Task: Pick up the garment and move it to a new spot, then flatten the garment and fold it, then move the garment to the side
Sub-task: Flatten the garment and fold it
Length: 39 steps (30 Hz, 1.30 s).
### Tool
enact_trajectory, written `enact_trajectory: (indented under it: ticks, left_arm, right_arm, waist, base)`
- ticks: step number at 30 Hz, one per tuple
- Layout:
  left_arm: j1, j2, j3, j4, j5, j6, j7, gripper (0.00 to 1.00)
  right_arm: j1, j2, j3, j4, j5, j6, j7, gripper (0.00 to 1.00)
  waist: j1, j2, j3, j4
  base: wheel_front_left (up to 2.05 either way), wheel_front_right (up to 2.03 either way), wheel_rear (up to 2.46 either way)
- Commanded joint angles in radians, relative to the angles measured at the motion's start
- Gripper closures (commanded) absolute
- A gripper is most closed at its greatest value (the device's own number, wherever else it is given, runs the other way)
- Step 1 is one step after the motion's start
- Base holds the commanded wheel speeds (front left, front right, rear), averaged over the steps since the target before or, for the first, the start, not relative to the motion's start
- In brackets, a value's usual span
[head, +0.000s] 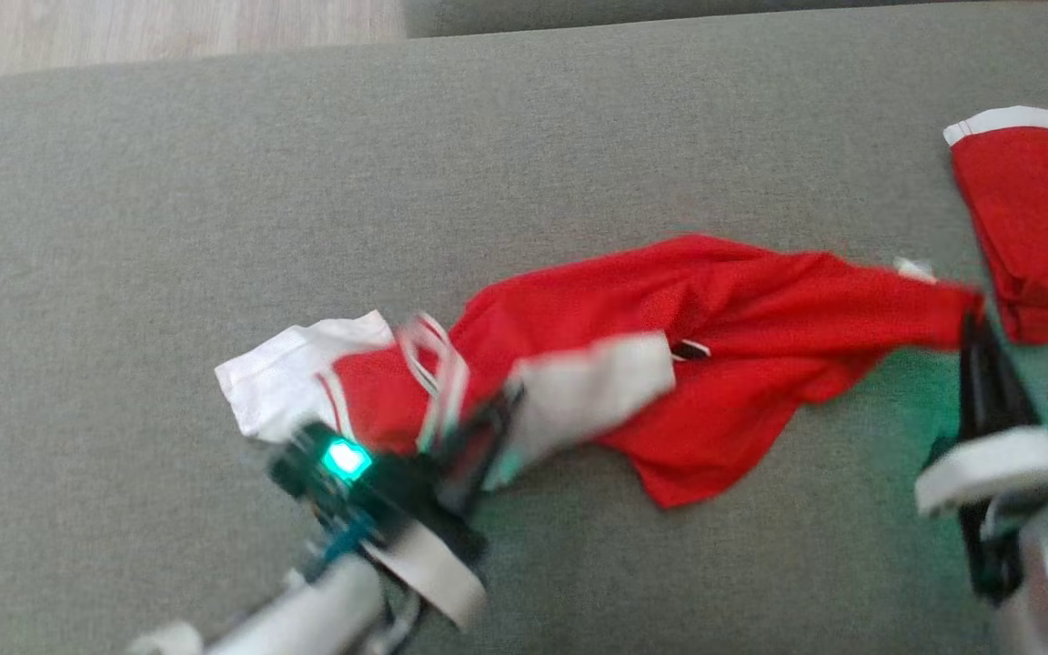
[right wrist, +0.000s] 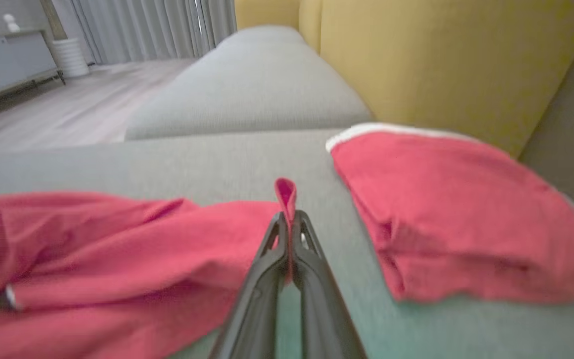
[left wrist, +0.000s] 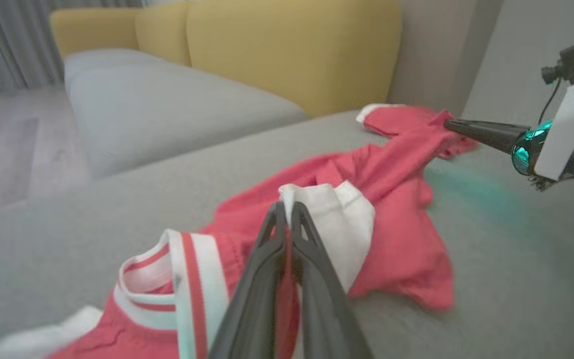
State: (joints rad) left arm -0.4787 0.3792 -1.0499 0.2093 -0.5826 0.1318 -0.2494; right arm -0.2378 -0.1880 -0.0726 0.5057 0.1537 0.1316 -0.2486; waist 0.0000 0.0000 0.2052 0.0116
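head view, item one: garment [head: 715, 337], a red jersey with white sleeves and striped trim, lying crumpled and drawn out lengthwise across the grey sofa seat [head: 306, 182], roughly mid-seat, one end reaching toward the right.

item two: left pincer [head: 498, 414], fingers closed together on the cloth by a white sleeve near the collar end (the left wrist view shows the tips pinched flat with white and red fabric between them).

item three: right pincer [head: 972, 317], likewise closed, nipping a small red fold at the opposite end; the right wrist view shows that fold poking up above the tips.

item four: second red piece [head: 1042, 227], folded, white-edged, lying just beside the right pincer, apart from the held cloth as far as can be told.

item five: yellow backrest [left wrist: 292, 50], behind the seat.

step in hand, as judged: starting to let go of the garment with the left pincer while the right holds one end.

handling notes:
- when both pincers have a hold, raise them together and evenly so the sagging middle clears the seat rather than dragging.
- hold the span between them steady, since pulling wider may tug the thin right-hand pinch free.
- steer away from the folded piece to avoid catching it.
- the right grip holds little cloth, so slow moves suit.
- flattening and folding not yet done.
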Motion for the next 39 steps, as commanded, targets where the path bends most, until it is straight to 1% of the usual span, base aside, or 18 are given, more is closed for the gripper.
enact_trajectory:
  ticks: [1,2,4,6,7,9,12,13,15,19,20,23,31,33,34,35,37,39]
  left_arm:
    - [-0.016,-0.004,0.013,0.015,0.033,-0.001,-0.011,0.51]
    - [-0.01,-0.024,-0.005,0.039,0.061,-0.001,-0.011,0.0]
    - [0.002,-0.062,-0.013,0.061,0.105,0.007,-0.012,0.0]
    - [0.016,-0.084,-0.009,0.069,0.145,0.021,-0.012,0.0]
    - [0.016,-0.084,-0.009,0.069,0.145,0.021,-0.012,0.0]
    - [0.023,-0.089,-0.01,0.074,0.199,0.053,-0.012,0.0]
    - [0.043,-0.095,-0.016,0.061,0.247,0.075,-0.012,0.0]
    - [0.049,-0.095,-0.027,0.053,0.261,0.067,-0.012,0.0]
    - [0.057,-0.088,-0.063,0.049,0.289,0.037,-0.012,0.0]
    - [0.034,-0.073,-0.166,0.105,0.367,-0.047,0.002,0.0]
    - [0.03,-0.078,-0.174,0.123,0.372,-0.059,0.008,0.0]
    - [0.01,-0.103,-0.193,0.181,0.389,-0.096,0.027,0.0]
    - [-0.035,-0.21,-0.213,0.348,0.403,-0.191,0.022,0.0]
    - [-0.038,-0.23,-0.217,0.393,0.4,-0.214,0.036,0.0]
    - [-0.04,-0.238,-0.218,0.413,0.399,-0.22,0.044,0.13]
    - [-0.04,-0.244,-0.22,0.432,0.398,-0.226,0.053,0.36]
    - [-0.044,-0.252,-0.221,0.464,0.397,-0.229,0.066,0.5]
    - [-0.044,-0.255,-0.22,0.487,0.392,-0.228,0.075,0.55]
  right_arm:
    - [-0.004,0.002,0.013,-0.05,-0.011,-0.001,0.0,1.0]
    - [0.014,0.006,0.009,-0.056,-0.016,-0.001,0.005,1.0]
    - [0.04,0.013,0.0,-0.068,-0.031,-0.001,0.01,1.0]
    - [0.057,0.024,-0.009,-0.081,-0.043,-0.001,0.015,1.0]
    - [0.057,0.024,-0.009,-0.081,-0.043,-0.001,0.015,1.0]
    - [0.068,0.035,-0.013,-0.091,-0.052,-0.001,0.021,1.0]
    - [0.079,0.045,-0.016,-0.101,-0.059,-0.001,0.03,1.0]
    - [0.082,0.048,-0.016,-0.104,-0.06,-0.001,0.032,1.0]
    - [0.085,0.053,-0.017,-0.109,-0.061,-0.001,0.036,1.0]
    - [0.091,0.055,-0.015,-0.12,-0.059,-0.001,0.044,1.0]
    - [0.092,0.054,-0.015,-0.122,-0.059,-0.001,0.046,1.0]
    - [0.092,0.05,-0.013,-0.128,-0.057,-0.001,0.05,1.0]
    - [0.087,0.042,-0.002,-0.142,-0.052,-0.001,0.063,1.0]
    - [0.085,0.037,-0.003,-0.149,-0.05,-0.001,0.067,1.0]
    - [0.085,0.035,-0.005,-0.152,-0.048,-0.001,0.07,1.0]
    - [0.085,0.032,-0.007,-0.156,-0.048,-0.001,0.072,1.0]
    - [0.087,0.027,-0.011,-0.162,-0.047,-0.001,0.075,1.0]
    - [0.09,0.024,-0.016,-0.168,-0.046,-0.001,0.078,1.0]
  waist:
    - [0.0,0.0,0.0,-0.002]
    - [0.0,0.0,0.0,-0.003]
    - [0.0,0.0,-0.001,-0.004]
    - [0.0,0.0,-0.003,-0.004]
    - [0.0,0.0,-0.003,-0.004]
    - [0.0,0.0,-0.006,-0.004]
    - [0.0,0.0,-0.015,-0.004]
    - [0.0,0.0,-0.017,-0.004]
    - [0.0,0.0,-0.02,-0.002]
    - [0.0,0.0,-0.02,0.003]
    - [0.0,0.0,-0.019,0.004]
    - [0.0,0.0,-0.014,0.005]
    - [0.0,0.0,0.01,-0.016]
    - [0.0,0.0,0.016,-0.021]
    - [0.0,0.0,0.018,-0.023]
    - [0.0,0.0,0.019,-0.025]
    - [0.0,0.0,0.021,-0.026]
    - [0.0,0.0,0.019,-0.026]
  base:
    - [0.0,0.0,0.0]
    - [0.0,0.0,0.0]
    - [0.0,0.0,0.0]
    - [0.0,0.0,0.0]
    - [0.0,0.0,0.0]
    - [0.0,0.0,0.0]
    - [0.0,0.0,0.0]
    - [0.0,0.0,0.0]
    - [0.0,0.0,0.0]
    - [0.0,0.0,0.0]
    - [0.0,0.0,0.0]
    - [0.0,0.0,0.0]
    - [0.0,0.0,0.0]
    - [0.0,0.0,0.0]
    - [0.0,0.0,0.0]
    - [0.0,0.0,0.0]
    - [0.0,0.0,0.0]
    - [0.0,0.0,0.0]
